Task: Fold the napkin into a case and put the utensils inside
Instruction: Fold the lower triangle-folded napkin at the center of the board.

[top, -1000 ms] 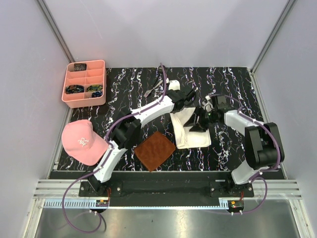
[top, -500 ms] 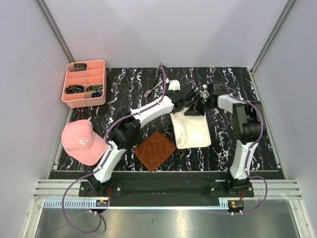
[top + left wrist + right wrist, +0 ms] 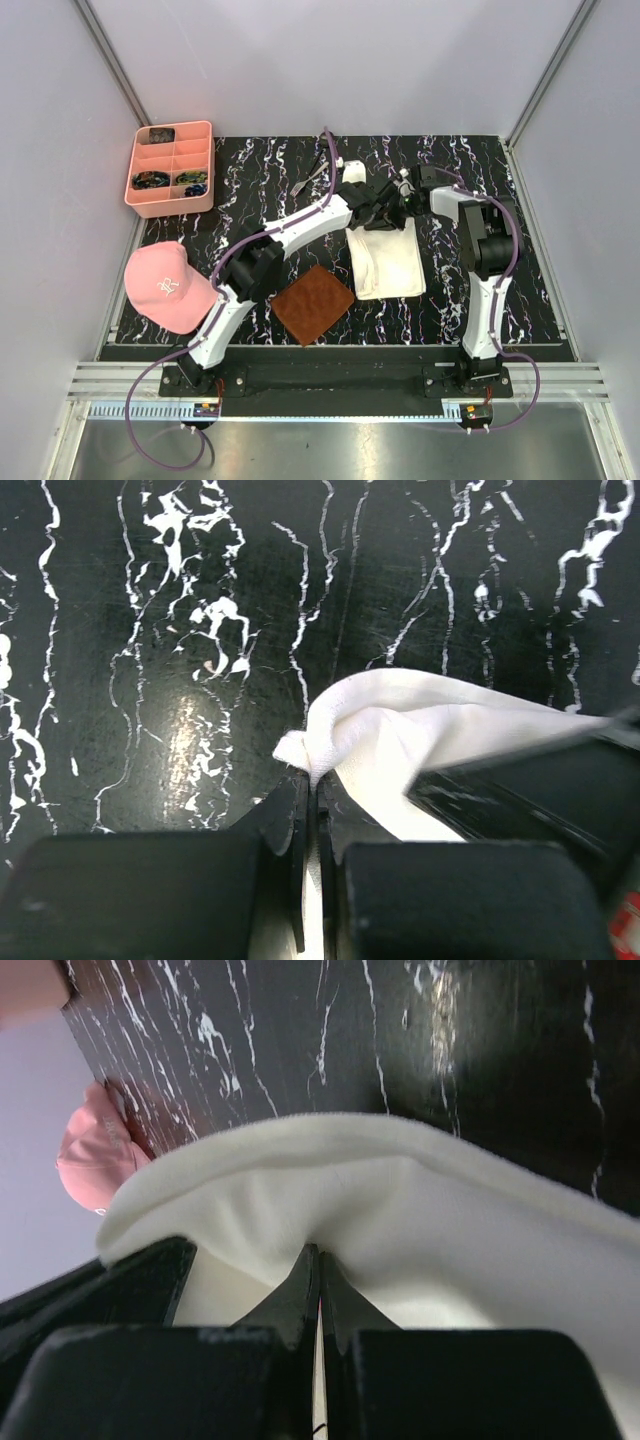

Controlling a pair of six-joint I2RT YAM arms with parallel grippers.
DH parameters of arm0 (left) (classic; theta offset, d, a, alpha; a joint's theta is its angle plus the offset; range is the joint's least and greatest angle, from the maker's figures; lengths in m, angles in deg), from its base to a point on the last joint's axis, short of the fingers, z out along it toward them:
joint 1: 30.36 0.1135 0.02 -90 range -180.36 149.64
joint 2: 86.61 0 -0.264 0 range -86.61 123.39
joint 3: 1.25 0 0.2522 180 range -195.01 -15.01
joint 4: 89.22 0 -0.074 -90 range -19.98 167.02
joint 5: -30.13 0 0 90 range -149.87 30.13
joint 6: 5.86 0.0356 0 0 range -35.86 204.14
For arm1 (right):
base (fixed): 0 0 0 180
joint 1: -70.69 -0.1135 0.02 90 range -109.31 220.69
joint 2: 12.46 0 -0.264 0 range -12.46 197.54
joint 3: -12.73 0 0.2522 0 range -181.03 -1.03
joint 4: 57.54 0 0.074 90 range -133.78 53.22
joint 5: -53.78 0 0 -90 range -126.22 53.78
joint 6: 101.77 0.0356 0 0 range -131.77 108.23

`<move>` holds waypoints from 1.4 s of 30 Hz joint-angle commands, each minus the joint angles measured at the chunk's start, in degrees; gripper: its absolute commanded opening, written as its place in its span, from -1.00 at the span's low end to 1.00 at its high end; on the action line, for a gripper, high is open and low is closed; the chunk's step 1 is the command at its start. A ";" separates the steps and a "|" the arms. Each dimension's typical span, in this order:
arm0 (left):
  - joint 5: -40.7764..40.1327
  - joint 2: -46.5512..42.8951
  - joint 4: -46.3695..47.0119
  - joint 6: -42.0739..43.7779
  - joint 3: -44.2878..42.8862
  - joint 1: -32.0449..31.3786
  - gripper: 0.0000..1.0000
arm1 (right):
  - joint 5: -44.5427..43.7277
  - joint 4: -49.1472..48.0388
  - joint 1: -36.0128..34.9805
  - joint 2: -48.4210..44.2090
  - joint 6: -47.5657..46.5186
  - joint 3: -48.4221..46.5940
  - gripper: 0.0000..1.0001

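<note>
One pink tray [image 3: 205, 168] sits at the far left corner of the black, white-veined surface [image 3: 470, 155]. It is divided into small compartments in two columns. The far-left compartment holds a few dark bits, and two compartments side by side nearer the middle hold small colourful pieces. All of these are too small to name, and the other compartments show only pink floor.

One cream-white napkin [image 3: 388, 262] lies a little right of the middle of the surface. It is folded into a rectangle with its long sides running from far to near. Its far edge is raised, and both arms meet there.

In the left wrist view, the left fingers [image 3: 278, 825] are closed tight on a bunched fold of the cloth, which stands off the surface. In the right wrist view, the right fingers [image 3: 285, 1310] are pressed together on the same edge, and the cloth swells up in a soft ridge on either side of them. Only the left fingers grip the cloth; the right fingers are shut just beside them.

One grey fork [image 3: 310, 182] lies on the bare surface toward the far edge, left of centre and well apart from the napkin. One brown textured mat [image 3: 313, 303] lies turned like a diamond by the near edge, just left of the napkin. One pink cap [image 3: 165, 285] rests at the left edge, nearer than the tray.
</note>
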State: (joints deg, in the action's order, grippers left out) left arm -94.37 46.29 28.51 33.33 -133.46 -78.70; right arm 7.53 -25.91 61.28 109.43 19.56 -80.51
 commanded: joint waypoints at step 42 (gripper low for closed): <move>7.78 -4.32 26.36 5.19 7.45 -1.76 -1.00 | -13.25 14.83 2.03 0.54 -12.26 -3.66 -0.88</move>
State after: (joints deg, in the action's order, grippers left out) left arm -86.59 45.55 51.46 37.90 -125.97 -79.96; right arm -4.29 -9.54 63.22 106.94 9.18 -83.18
